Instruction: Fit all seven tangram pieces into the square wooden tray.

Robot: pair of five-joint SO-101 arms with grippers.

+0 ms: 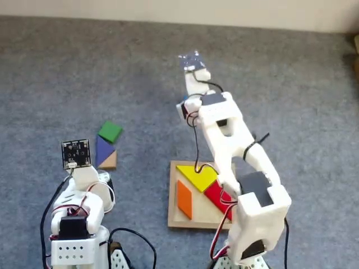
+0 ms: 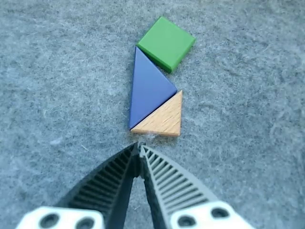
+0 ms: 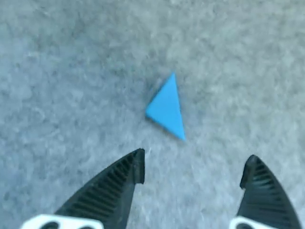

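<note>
While the left gripper [image 2: 139, 149] hangs clenched and empty just short of the wooden triangle [image 2: 164, 119], which touches the dark blue triangle [image 2: 148, 90] beside the green square [image 2: 166, 43], the tray [image 1: 175, 221] to the right holds yellow [image 1: 197, 176], orange [image 1: 184, 199] and red [image 1: 219, 199] pieces. Beyond it, the right gripper [image 3: 196, 157] is spread wide above the light blue triangle [image 3: 167, 107].

The table cover [image 1: 112, 73] is mottled grey. On it I see a green square [image 2: 166, 43], a dark blue triangle [image 2: 148, 93], a bare-wood triangle [image 2: 164, 119] with fine grain, and a sky-blue triangle [image 3: 167, 107]. The pale wooden tray [image 1: 172, 196] shows a yellow triangle [image 1: 197, 175], an orange parallelogram [image 1: 184, 199] and a red piece [image 1: 215, 197]. The left gripper [image 2: 139, 148] has one black and one grey ribbed finger.
</note>
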